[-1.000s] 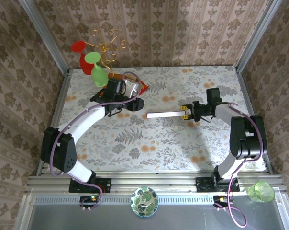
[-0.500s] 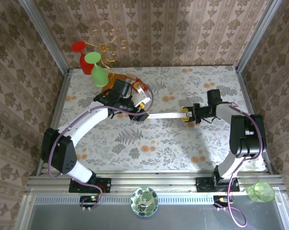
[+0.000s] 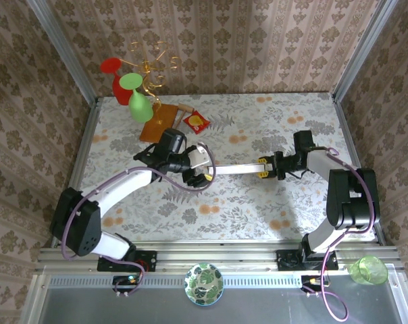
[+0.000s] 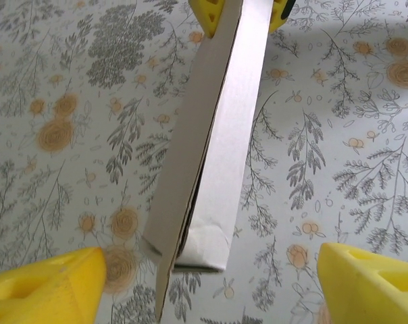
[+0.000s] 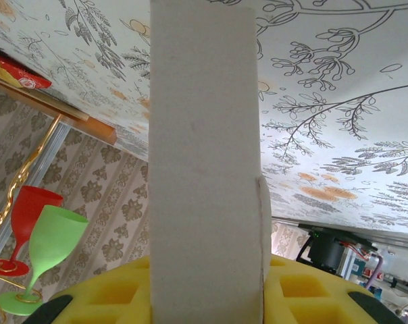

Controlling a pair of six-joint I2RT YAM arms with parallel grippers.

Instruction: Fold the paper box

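The paper box [image 3: 234,167] is a flattened off-white cardboard strip held on edge above the flowered table. My right gripper [image 3: 263,167] is shut on its right end. In the right wrist view the paper box [image 5: 204,155] rises between the yellow pads [image 5: 103,297] of the right gripper [image 5: 207,300]. My left gripper [image 3: 198,177] is open at the box's free left end. In the left wrist view the left gripper [image 4: 211,287] has its yellow fingertips [image 4: 45,287] wide apart, and the paper box [image 4: 221,135] ends just ahead of them, untouched, its layers gaping slightly.
A brown wooden board [image 3: 158,123] and a red packet [image 3: 197,121] lie at the back left. Red and green wine glasses [image 3: 133,94] hang on a gold wire stand [image 3: 153,64]. A green cup [image 3: 367,270] and a patterned bowl [image 3: 203,283] sit beyond the near rail.
My left arm has swung from over the wooden board toward the near side and right, bringing its open gripper to the box's free end. The right gripper and box shifted slightly nearer.
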